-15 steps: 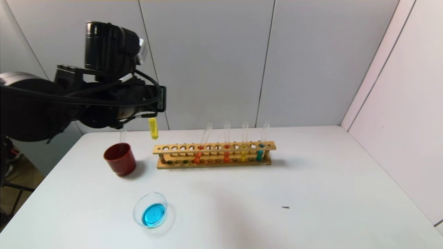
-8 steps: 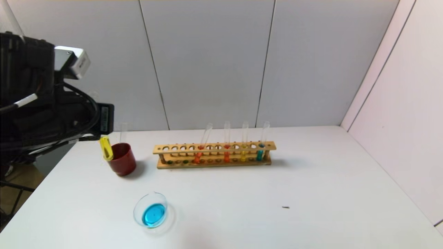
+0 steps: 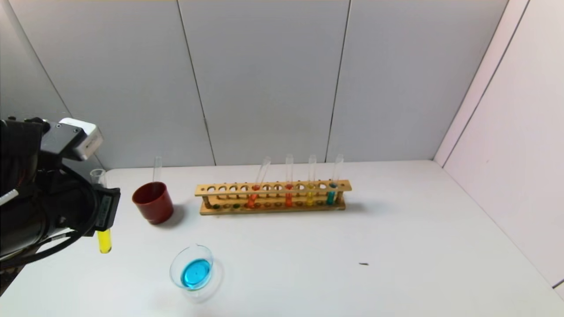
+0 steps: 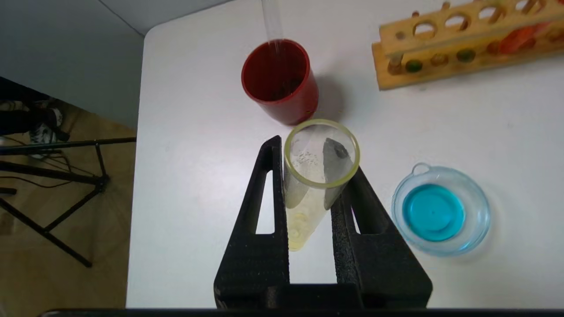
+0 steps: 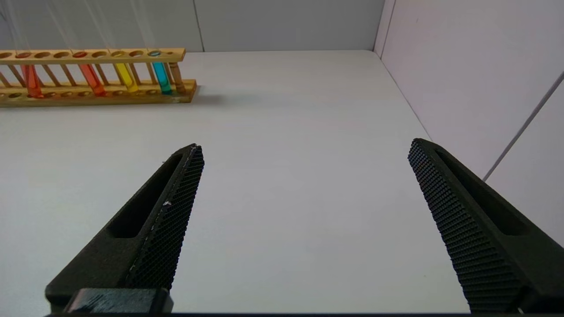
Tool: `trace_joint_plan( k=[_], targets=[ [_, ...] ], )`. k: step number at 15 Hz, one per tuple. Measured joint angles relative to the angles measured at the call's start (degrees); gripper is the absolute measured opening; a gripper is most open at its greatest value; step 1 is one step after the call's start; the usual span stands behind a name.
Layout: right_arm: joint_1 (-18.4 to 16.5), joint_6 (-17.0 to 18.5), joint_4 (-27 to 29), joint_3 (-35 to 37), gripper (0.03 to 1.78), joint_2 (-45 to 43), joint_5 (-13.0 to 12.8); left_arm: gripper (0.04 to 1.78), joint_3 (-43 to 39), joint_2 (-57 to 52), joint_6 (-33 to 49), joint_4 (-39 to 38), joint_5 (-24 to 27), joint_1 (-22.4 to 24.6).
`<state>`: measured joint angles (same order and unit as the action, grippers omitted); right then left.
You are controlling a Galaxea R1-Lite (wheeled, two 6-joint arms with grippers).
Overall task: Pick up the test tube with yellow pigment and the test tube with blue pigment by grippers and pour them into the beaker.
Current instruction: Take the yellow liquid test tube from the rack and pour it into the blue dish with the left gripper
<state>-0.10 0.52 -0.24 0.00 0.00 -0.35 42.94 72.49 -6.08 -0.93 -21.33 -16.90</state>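
Observation:
My left gripper (image 3: 104, 207) is shut on the test tube with yellow pigment (image 3: 104, 241) and holds it upright above the table's left side, left of the beaker (image 3: 176, 266). In the left wrist view the fingers (image 4: 264, 211) clamp the tube (image 4: 308, 207) below its open mouth. The beaker (image 4: 478, 220) holds bright blue liquid. A tube with teal-blue liquid stands in the rack; an empty clear tube (image 3: 157, 169) stands in the red cup (image 3: 154, 209). My right gripper (image 5: 304, 147) is open and empty over bare table, out of the head view.
A wooden rack (image 3: 273, 188) at mid-table holds several tubes, among them golden-yellow (image 3: 310, 198) and teal-blue (image 3: 330, 196). A small dark speck (image 3: 363, 264) lies at the front right. The table's left edge is close to the left gripper; a tripod (image 4: 53, 185) stands below on the floor.
My left gripper has carried the yellow tube from high up near the rack's left end to the left, down and nearer, past the red cup. The tube now hangs upright.

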Motion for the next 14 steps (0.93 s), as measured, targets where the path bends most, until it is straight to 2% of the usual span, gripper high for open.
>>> trace_joint_plan(
  k=[6, 14],
  targets=[
    [0.0, 0.0, 0.02, 0.0, 1.7, 0.0, 0.02, 0.32, -2.41, 3.28, -8.3, -0.8, 0.76, -0.27],
    [0.02, -0.01, 0.0, 0.0, 1.7, 0.0, 0.0, 0.32, -2.08, 12.85, -19.21, -3.15, 0.41, -3.17]
  ],
)
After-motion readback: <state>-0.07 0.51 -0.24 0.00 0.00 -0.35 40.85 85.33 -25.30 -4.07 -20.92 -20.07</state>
